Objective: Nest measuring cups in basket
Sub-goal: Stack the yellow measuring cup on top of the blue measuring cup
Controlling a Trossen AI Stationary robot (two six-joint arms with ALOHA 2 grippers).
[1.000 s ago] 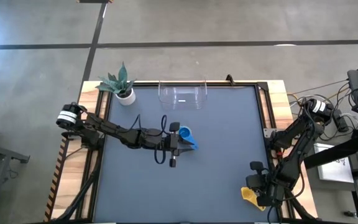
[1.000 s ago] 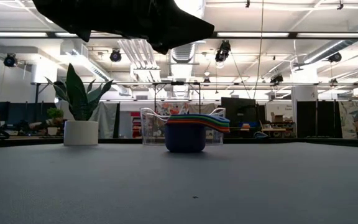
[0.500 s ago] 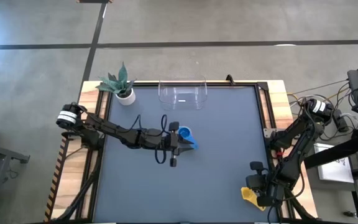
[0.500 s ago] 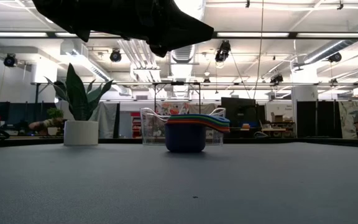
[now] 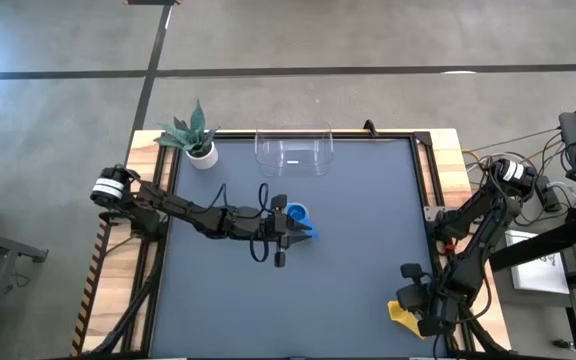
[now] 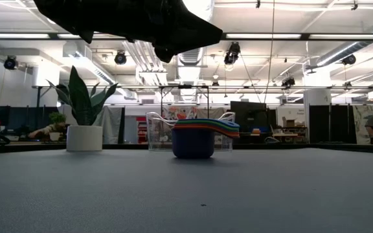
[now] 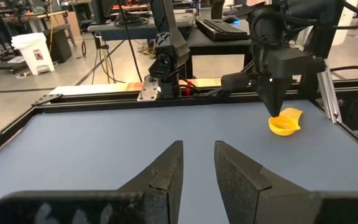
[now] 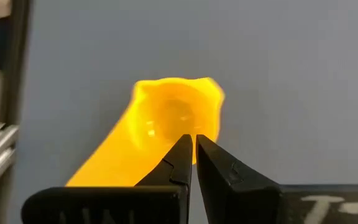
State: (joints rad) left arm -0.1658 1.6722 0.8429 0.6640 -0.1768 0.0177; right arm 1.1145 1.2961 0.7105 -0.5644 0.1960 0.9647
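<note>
Right gripper (image 5: 415, 318), shifted slightly and pinched shut, poised over glossy yellow scoop-shaped cup (image 8: 166, 127); left gripper (image 7: 197, 163), slightly parted and empty, high above nested plastic cups (image 6: 196, 133).

A grey concrete floor (image 5: 368, 40) crossed by dark lines lies beyond the table. In the low view, ceiling strip lights (image 6: 342, 37), ducts and hanging lamps (image 6: 232, 55) top an open workshop with desks and monitors (image 6: 248, 113).

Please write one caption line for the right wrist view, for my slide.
Right gripper, jaws shut, poised over the yellow measuring cup lying on the grey table.
</note>
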